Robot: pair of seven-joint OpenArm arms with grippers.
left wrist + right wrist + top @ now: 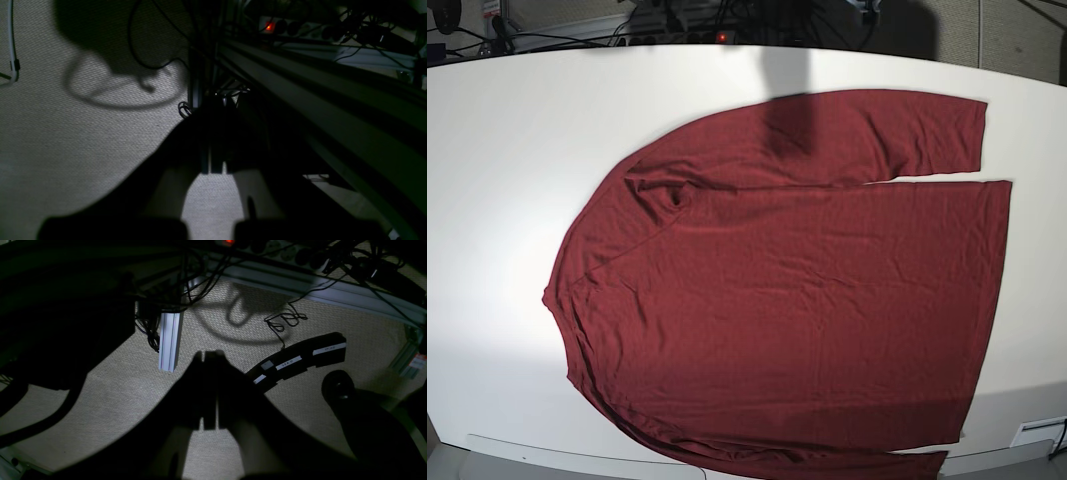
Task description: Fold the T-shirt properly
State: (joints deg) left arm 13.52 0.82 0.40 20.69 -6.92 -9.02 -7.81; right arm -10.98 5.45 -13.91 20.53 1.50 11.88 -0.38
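T-shirt [787,310]: lying spread flat across the frame's centre on the white table [507,150]; thin, soft, probably light and draping; seams and sleeve cuff looking the best holds
Left gripper [213,166]: jaws pressing together, empty; hanging over carpet [50,133]
Right gripper [210,420]: likewise pressed together, holding nothing

Plain maroon T-shirt [797,300], white table [517,150]
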